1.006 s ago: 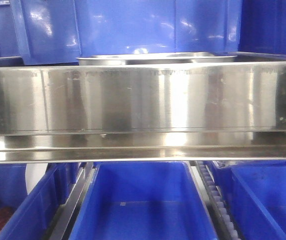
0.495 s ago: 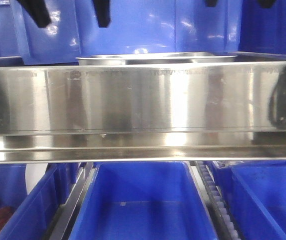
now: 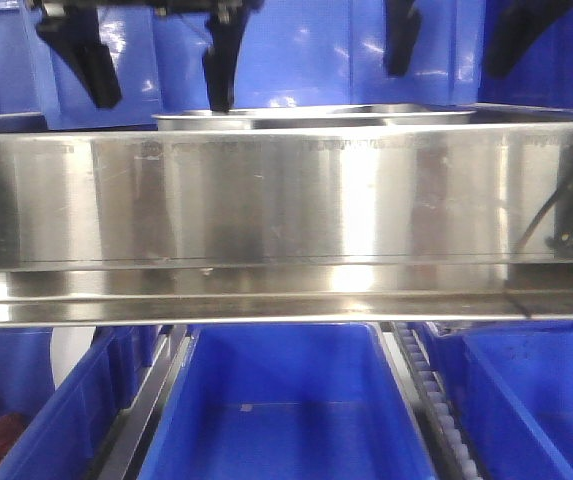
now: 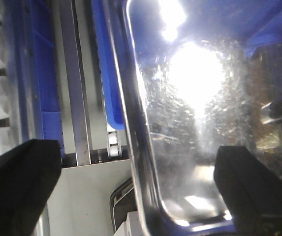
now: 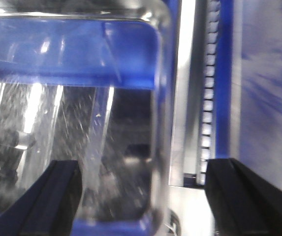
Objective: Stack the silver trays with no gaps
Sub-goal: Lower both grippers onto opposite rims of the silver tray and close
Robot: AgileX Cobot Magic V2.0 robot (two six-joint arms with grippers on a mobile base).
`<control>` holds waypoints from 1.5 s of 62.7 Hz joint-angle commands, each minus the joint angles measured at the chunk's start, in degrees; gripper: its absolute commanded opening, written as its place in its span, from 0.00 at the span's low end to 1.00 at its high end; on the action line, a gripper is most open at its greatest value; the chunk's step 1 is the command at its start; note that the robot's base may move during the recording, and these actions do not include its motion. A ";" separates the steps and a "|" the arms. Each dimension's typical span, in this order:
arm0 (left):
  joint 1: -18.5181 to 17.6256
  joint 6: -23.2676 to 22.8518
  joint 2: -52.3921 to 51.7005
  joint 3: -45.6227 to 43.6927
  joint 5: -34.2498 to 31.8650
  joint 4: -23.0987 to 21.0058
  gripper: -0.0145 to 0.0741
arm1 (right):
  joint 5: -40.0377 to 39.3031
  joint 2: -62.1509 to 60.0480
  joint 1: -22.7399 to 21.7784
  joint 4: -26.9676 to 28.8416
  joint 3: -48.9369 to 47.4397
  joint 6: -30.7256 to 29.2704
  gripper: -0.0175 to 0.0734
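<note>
Jaws spread wide on the left gripper (image 3: 163, 100) and the right gripper (image 3: 447, 70) alike, holding nothing, poised above the silver tray (image 3: 316, 117). Each pair straddles one side rim. It sits just behind the stainless rail (image 3: 286, 200), with blue bins (image 3: 286, 400) behind and below.

Your left claw (image 4: 136, 169) hangs with its two black fingers (image 4: 20, 184) spread wide, straddling the long rim of a silver tray (image 4: 195, 128). Glare whitens the tray's floor. Beside that rim run a blue bin edge (image 4: 106, 64) and a steel rail (image 4: 74, 73).
</note>
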 commanded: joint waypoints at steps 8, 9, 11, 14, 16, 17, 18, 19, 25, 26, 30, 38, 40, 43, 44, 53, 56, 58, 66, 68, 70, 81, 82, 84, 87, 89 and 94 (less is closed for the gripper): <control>-0.07 -0.80 -2.47 -1.94 -2.95 0.88 0.76 | -2.92 -0.59 -0.13 -0.13 -1.83 0.07 0.85; -0.07 -0.80 -2.47 -1.94 -3.19 0.88 0.76 | -3.08 -0.50 -0.13 -0.13 -1.83 0.07 0.85; -0.07 -0.80 -2.47 -1.94 -3.62 0.88 0.76 | -3.48 -0.30 -0.13 -0.13 -1.83 0.00 0.85; -0.07 -0.80 -2.47 -1.94 -3.97 0.88 0.76 | -3.74 -0.05 -0.13 -0.13 -1.83 -0.10 0.85; -0.07 -0.85 -2.47 -1.94 -4.22 0.88 0.76 | -4.01 0.14 -0.13 -0.13 -1.83 -0.22 0.85; -0.07 -0.85 -2.47 -1.94 -4.39 0.88 0.76 | -4.06 0.21 -0.13 -0.13 -1.83 -0.33 0.85; -0.07 -0.94 -2.47 -1.94 -4.48 0.88 0.76 | -4.14 0.28 -0.13 -0.13 -1.83 -0.51 0.85; -0.07 -0.94 -2.47 -1.94 -4.46 0.88 0.76 | -4.16 0.36 -0.13 -0.13 -1.83 -0.53 0.85; -0.07 -0.94 -2.47 -1.94 -5.27 0.43 0.76 | -4.28 1.04 -0.13 -0.13 -1.83 -0.53 0.85; -0.07 -0.94 -2.47 -1.94 -5.41 0.44 0.76 | -4.34 1.05 -0.13 -0.13 -1.83 -0.53 0.85; -0.07 -0.94 -2.47 -1.94 -5.66 0.41 0.76 | -4.33 1.59 -0.13 -0.13 -1.83 -0.60 0.85; -0.07 -0.94 -2.47 -1.94 -5.80 0.30 0.76 | -4.33 2.58 -0.13 -0.13 -1.83 -0.60 0.85; -0.07 -0.94 -2.47 -1.94 -5.80 0.30 0.76 | -4.33 2.92 -0.13 -0.13 -1.83 -0.60 0.85; -0.07 -0.94 -2.47 -1.94 -5.80 0.30 0.76 | -4.27 3.25 -0.13 -0.13 -1.83 -0.60 0.85; -0.07 -0.94 -2.47 -1.94 -5.80 0.18 0.76 | -4.18 3.28 -0.13 -0.13 -1.83 -0.60 0.85; -0.07 -0.94 -2.47 -1.94 -5.88 -0.83 0.76 | -3.99 3.35 -0.13 -0.13 -1.83 -0.60 0.85; -0.07 -0.94 -2.43 -1.94 -5.88 -0.83 0.76 | -3.93 3.35 -0.13 -0.13 -1.83 -0.60 0.85; -0.07 -0.94 -2.43 -1.94 -5.88 -0.95 0.76 | -3.92 3.35 -0.13 -0.13 -1.83 -0.65 0.85; -0.07 -0.94 -2.43 -1.94 -5.88 -1.43 0.76 | -3.63 3.35 -0.13 -0.13 -1.83 -1.39 0.85; -0.07 -0.94 -2.43 -1.94 -5.76 -1.57 0.76 | -3.50 3.35 -0.13 -0.13 -1.83 -1.45 0.85; -0.07 -0.94 -2.43 -1.94 -5.65 -1.57 0.76 | -3.32 3.35 -0.13 -0.13 -1.83 -1.44 0.85; -0.07 -0.94 -2.43 -1.19 -5.15 -2.06 0.76 | -3.11 3.35 -0.13 -0.13 -1.83 -1.44 0.85; -0.07 -0.94 -2.43 -1.06 -5.00 -2.18 0.76 | -3.07 3.35 -0.13 -0.13 -1.83 -1.44 0.85; -0.07 -0.94 -2.43 -0.70 -4.86 -2.15 0.76 | -3.01 3.35 -0.13 -0.13 -1.83 -1.44 0.85; -0.07 -0.94 -2.43 -0.39 -4.22 -2.15 0.76 | -2.89 3.35 -0.13 -0.13 -1.83 -1.44 0.85; -0.07 -0.94 -2.43 -0.25 -3.98 -2.15 0.76 | -2.84 3.35 -0.13 -0.13 -1.83 -1.44 0.85; -0.07 -0.94 -2.43 0.02 -3.65 -1.50 0.76 | -2.68 3.35 -0.13 -0.13 -1.83 -1.44 0.85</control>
